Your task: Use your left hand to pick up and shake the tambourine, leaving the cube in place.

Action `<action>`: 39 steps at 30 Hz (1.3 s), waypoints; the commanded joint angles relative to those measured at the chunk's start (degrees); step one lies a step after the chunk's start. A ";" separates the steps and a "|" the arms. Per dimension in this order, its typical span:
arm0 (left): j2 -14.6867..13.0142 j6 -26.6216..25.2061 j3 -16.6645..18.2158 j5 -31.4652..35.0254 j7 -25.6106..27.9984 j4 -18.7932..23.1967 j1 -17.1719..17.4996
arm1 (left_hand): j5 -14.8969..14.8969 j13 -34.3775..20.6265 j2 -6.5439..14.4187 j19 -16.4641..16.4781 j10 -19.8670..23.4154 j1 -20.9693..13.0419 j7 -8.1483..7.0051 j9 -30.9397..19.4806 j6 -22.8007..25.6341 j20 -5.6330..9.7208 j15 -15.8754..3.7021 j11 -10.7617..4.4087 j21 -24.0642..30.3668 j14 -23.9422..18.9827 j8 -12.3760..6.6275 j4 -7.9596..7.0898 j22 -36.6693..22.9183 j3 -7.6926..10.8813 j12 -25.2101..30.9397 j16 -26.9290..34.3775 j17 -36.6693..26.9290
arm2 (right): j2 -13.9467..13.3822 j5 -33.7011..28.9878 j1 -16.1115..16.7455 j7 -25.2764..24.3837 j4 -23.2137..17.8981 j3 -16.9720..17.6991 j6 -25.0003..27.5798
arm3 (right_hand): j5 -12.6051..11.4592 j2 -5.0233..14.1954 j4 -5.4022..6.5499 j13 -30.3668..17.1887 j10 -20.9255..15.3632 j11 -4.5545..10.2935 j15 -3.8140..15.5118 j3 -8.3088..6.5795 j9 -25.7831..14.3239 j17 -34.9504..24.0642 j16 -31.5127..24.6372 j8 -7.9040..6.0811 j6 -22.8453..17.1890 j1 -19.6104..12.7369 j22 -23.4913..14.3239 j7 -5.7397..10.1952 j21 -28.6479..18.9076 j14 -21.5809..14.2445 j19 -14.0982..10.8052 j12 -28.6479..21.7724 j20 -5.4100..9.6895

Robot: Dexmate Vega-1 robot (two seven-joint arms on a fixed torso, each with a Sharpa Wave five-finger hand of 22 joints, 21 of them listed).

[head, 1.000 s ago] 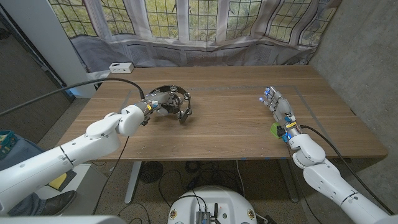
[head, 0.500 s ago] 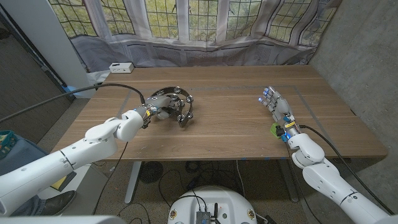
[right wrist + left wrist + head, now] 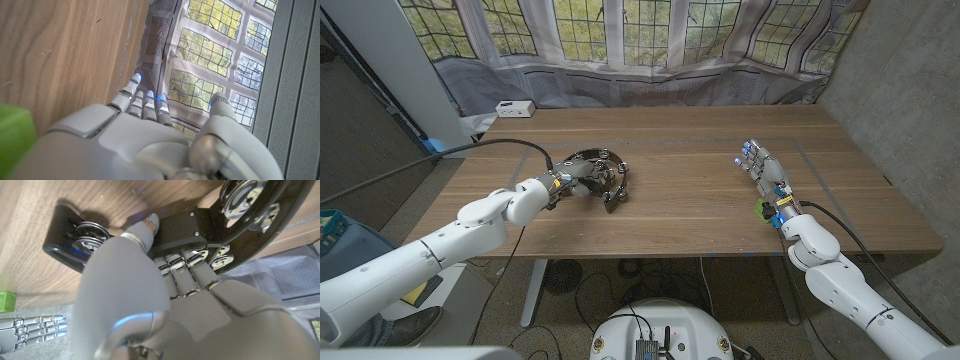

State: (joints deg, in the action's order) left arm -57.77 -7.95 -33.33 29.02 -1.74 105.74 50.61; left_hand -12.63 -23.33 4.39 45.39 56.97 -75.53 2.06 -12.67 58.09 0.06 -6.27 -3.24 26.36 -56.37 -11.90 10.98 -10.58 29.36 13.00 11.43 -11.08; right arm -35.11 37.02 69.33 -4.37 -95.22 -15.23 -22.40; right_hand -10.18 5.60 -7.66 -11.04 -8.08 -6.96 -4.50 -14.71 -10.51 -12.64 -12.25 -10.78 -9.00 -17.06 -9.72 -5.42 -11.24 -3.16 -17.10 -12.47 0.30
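- Tambourine [image 3: 605, 172] is sitting up on the left half of the wooden table [image 3: 690, 205], and my left hand [image 3: 575, 180] is gripping it by the black frame, fingers wrapped around the rim on its near-left side.
- In the left wrist view I'm seeing my fingers [image 3: 187, 277] curling over the solid black grip section of the tambourine [image 3: 165, 227], thumb pressing on top, jingle pairs sitting on either side of the hold.
- I'm judging it light and stiff: a rigid hoop, not fragile, but the smooth frame could be twisting in my grip once the shaking starts.
- That plain bar between the jingles is looking like the right place to hold, keeping the discs free to rattle.
- My right hand [image 3: 762, 166] is waiting with fingers extended and apart, holding nothing, well apart from the tambourine.
- Green cube [image 3: 763, 209] is sitting just beside that wrist, near the table's front edge.
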 commanded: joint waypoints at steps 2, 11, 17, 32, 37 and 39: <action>0.82 -0.01 -1.06 0.25 -2.69 -1.41 -1.39 | -0.19 0.03 3.68 -0.49 -0.49 1.03 -0.10 -0.16 -0.75 -0.13 -1.66 0.25 0.06 -1.04 0.47 -1.01 -0.24 1.57 -0.47 -0.18 -0.05 | 0.02 -0.25 -0.35 -0.17 -0.05 -0.22 0.37 | -0.12 0.09 -0.02 -0.24 -0.26 0.03 -0.21 0.28 -0.28 -0.28 0.10 -0.14 -0.48 -0.34 -0.12 0.09 0.17 -0.24 -0.18 0.32 -0.31; 0.97 -0.31 -1.30 0.71 -2.92 -1.41 -1.70 | -0.01 0.22 3.41 -1.15 -1.67 1.64 0.04 -0.14 -2.44 -0.32 -1.23 0.35 -0.05 0.07 0.95 -1.38 -0.20 1.40 -1.02 -0.45 0.02 | -0.03 0.15 -0.54 0.02 0.10 -0.14 0.61 | -0.12 0.08 -0.01 -0.24 -0.23 0.03 -0.23 0.31 -0.28 -0.29 0.10 -0.15 -0.52 -0.34 -0.12 0.07 0.17 -0.25 -0.16 0.33 -0.31; 1.16 -0.72 -1.36 1.59 -1.70 -1.29 -1.36 | 0.28 0.49 2.68 -2.74 -4.42 2.77 0.23 -0.13 -5.49 -0.39 -0.41 0.48 -0.48 2.87 1.53 -1.67 -0.15 0.88 -1.92 -1.00 0.07 | -0.16 0.19 -0.71 0.23 0.22 -0.19 0.73 | -0.12 0.09 -0.02 -0.24 -0.28 0.01 -0.28 0.32 -0.28 -0.29 0.10 -0.15 -0.51 -0.35 -0.12 0.05 0.17 -0.25 -0.15 0.32 -0.36; 1.15 -1.97 -1.39 4.84 1.87 -0.66 0.07 | 1.22 1.47 0.68 -11.25 -12.23 6.23 -1.65 0.03 -11.20 -1.90 1.70 0.36 -3.59 14.31 1.53 -2.31 -0.14 -3.35 -2.72 -1.22 -0.79 | -0.34 0.17 -0.49 0.11 -0.28 -0.08 0.81 | -0.12 0.07 -0.03 -0.24 -0.30 -0.04 -0.26 0.35 -0.28 -0.29 0.11 -0.13 -0.45 -0.36 -0.12 0.14 0.16 -0.24 -0.17 0.31 -0.39; 0.99 -2.34 -1.32 5.11 1.96 -0.40 0.51 | 1.31 1.60 0.36 -12.57 -13.30 6.82 -1.92 0.06 -11.86 -2.32 1.91 0.33 -4.15 15.52 1.52 -2.43 -0.10 -4.14 -2.72 -1.14 -0.83 | -0.36 -0.08 -0.44 0.02 -0.41 -0.21 0.82 | -0.12 0.08 -0.03 -0.24 -0.32 -0.02 -0.22 0.36 -0.28 -0.29 0.10 -0.17 -0.54 -0.38 -0.12 0.15 0.16 -0.27 -0.17 0.30 -0.39; 0.87 -2.45 -1.28 5.23 1.94 -0.25 0.64 | 1.34 1.69 0.19 -13.18 -14.16 7.27 -1.66 0.08 -12.53 -2.44 2.20 0.47 -4.43 16.36 1.59 -2.54 -0.07 -4.64 -2.78 -1.14 -0.83 | -0.41 -0.24 -0.43 0.09 -0.38 -0.26 0.72 | -0.12 0.09 -0.04 -0.24 -0.32 -0.02 -0.21 0.36 -0.28 -0.29 0.10 -0.17 -0.54 -0.39 -0.12 0.19 0.15 -0.27 -0.17 0.30 -0.37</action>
State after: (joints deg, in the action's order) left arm -56.55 -9.68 -34.80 33.23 -0.55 104.86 50.32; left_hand -11.43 -21.60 5.13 32.93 43.60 -68.60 0.08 -12.50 46.28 -2.17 -4.12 -2.96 22.21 -40.89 -10.19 8.55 -10.65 25.31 10.54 10.19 -11.61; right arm -35.38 37.17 68.79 -4.28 -95.36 -15.36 -21.62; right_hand -10.18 5.60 -7.66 -11.05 -8.08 -6.96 -4.50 -14.71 -10.51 -12.64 -12.25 -10.78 -9.00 -17.06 -9.72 -5.42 -11.24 -3.16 -17.10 -12.47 0.30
